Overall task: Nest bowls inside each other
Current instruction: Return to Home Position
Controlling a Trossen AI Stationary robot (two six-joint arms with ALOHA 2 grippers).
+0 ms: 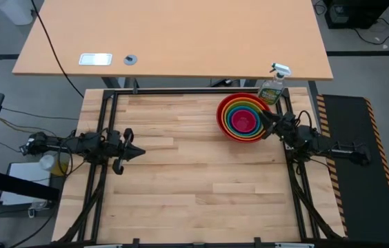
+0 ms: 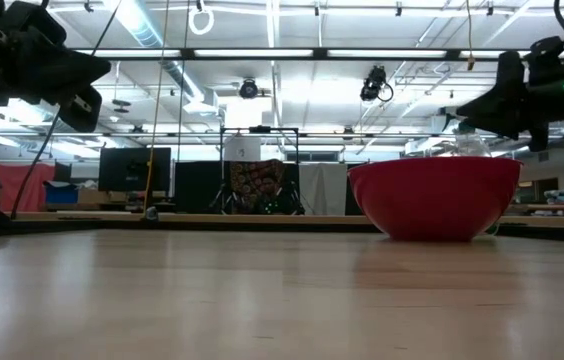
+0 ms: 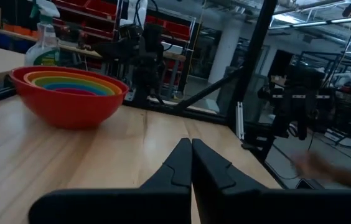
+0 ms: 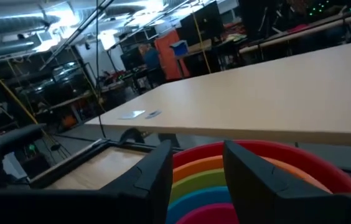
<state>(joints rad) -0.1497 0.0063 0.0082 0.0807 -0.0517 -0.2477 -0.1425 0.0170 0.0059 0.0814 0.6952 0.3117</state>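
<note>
The bowls (image 1: 243, 117) stand nested in one stack at the table's far right, with red outermost, then orange, lime green, blue and pink in the middle. The red bowl (image 2: 434, 195) rests on its base. My right gripper (image 1: 266, 122) hovers open at the stack's right rim. In the right wrist view its fingers (image 4: 157, 168) frame the coloured rims (image 4: 200, 171), and the low view shows it (image 2: 492, 100) above the red rim, clear of it. My left gripper (image 1: 139, 152) is shut at the table's left side, pointing level toward the stack (image 3: 70, 93).
A clear spray bottle (image 1: 273, 86) with a white trigger stands just behind the stack at the table's far right corner. A light desk (image 1: 174, 34) lies beyond the far edge. The wooden table (image 1: 194, 179) is bare in its middle and near half.
</note>
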